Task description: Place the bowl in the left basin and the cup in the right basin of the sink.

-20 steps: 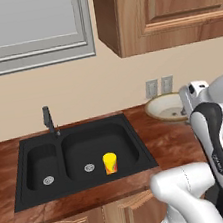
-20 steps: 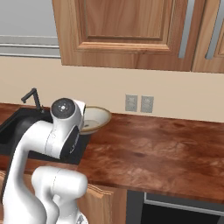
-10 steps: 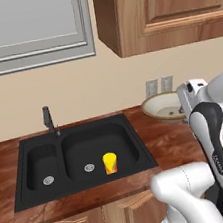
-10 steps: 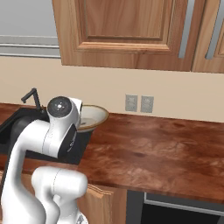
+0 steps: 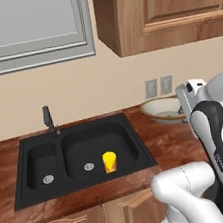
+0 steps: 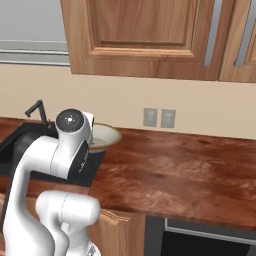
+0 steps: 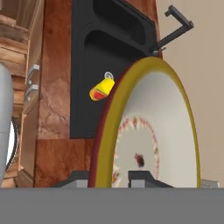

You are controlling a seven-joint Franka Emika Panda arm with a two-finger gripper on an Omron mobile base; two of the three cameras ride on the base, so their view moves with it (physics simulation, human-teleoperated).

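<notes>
Left base view, sink: the black sink (image 5: 25,162) sits in the lower left of the frame, set into the brown wooden desk (image 5: 162,149), with the slim faucet (image 5: 49,120) at its back edge.
Left base view, basins: the narrow left basin (image 5: 42,167) is on the left, the wider right basin (image 5: 96,148) beside it, each with a silver drain.
Left base view, cup: the yellow cup (image 5: 109,162) stands upright in the right basin, just right of its drain.
Left base view, bowl: the bowl (image 5: 163,111) shows at centre right, over the desk and right of the sink, with the arm's white wrist against its right side.
Right base view, bowl: the bowl (image 6: 104,138) peeks out at centre left from behind the arm's round joint, near the sink's edge.
Hand view, bowl: the bowl (image 7: 153,131) looms edge-on from the bottom centre, yellowish rim, pale patterned inside.
Hand view, claw: the claw (image 7: 113,179) at the bottom edge has a dark tip on either side of the bowl's rim, gripping it.
Hand view, cup: the cup (image 7: 101,89) lies at centre left, inside the nearer basin.
</notes>
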